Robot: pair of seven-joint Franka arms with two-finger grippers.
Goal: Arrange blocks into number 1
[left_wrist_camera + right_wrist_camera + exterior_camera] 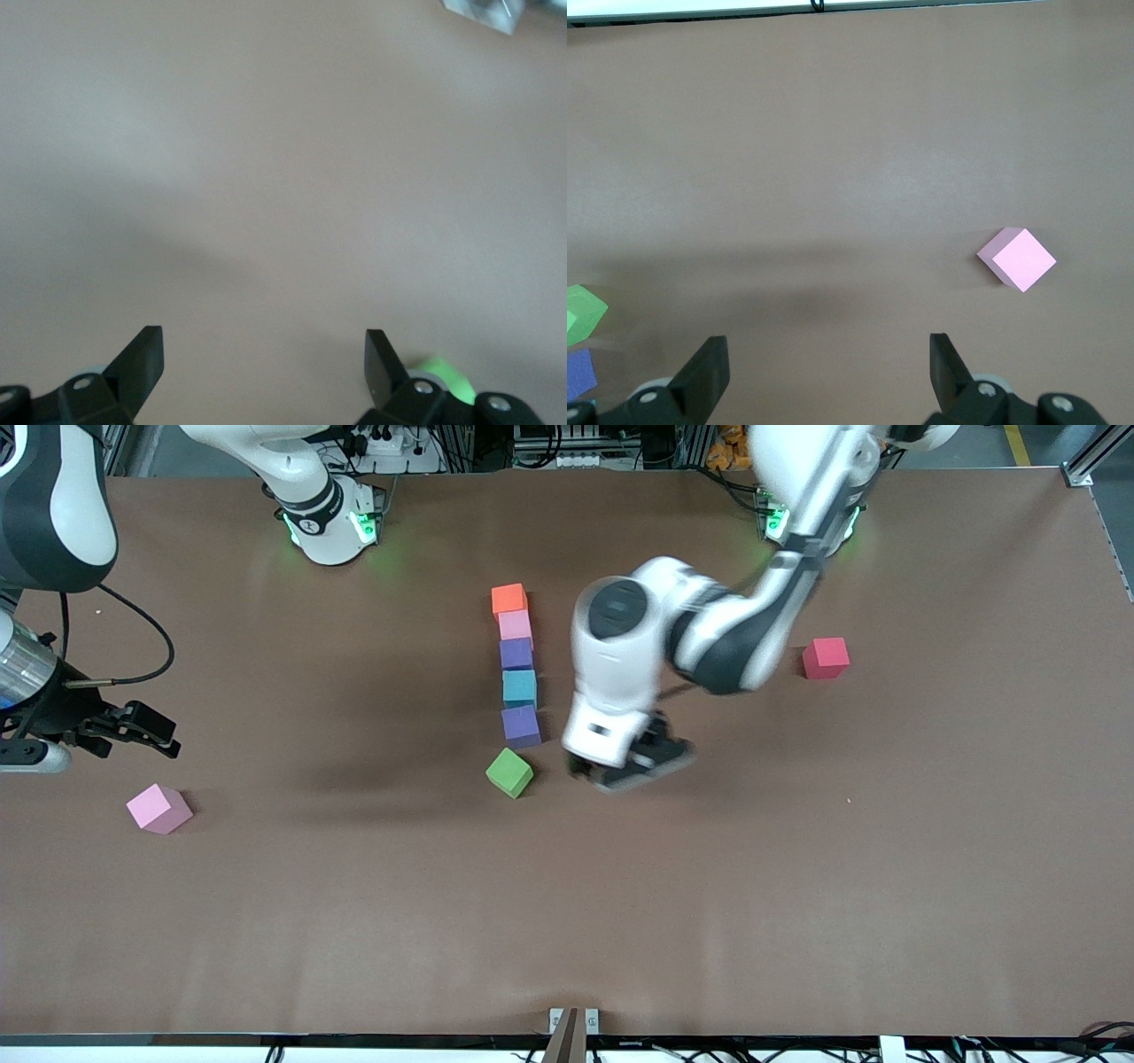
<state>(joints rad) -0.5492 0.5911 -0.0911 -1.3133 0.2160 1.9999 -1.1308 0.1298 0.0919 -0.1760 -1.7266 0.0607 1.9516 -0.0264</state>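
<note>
Brown worktop (797,886): five blocks (518,666) in a column; left gripper (631,766) beside green block (509,772), right gripper (133,731) over the worktop's end; both grippers' fingers open, empty.

Open left hand (264,367) over bare table (266,159)

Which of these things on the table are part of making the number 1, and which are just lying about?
Part of the job:
- column of five blocks: orange, pink, purple, light blue, purple
- green block, askew at the column's near end
- loose pink block
- loose red block

Lying about:
- nothing else on the brown table
</note>
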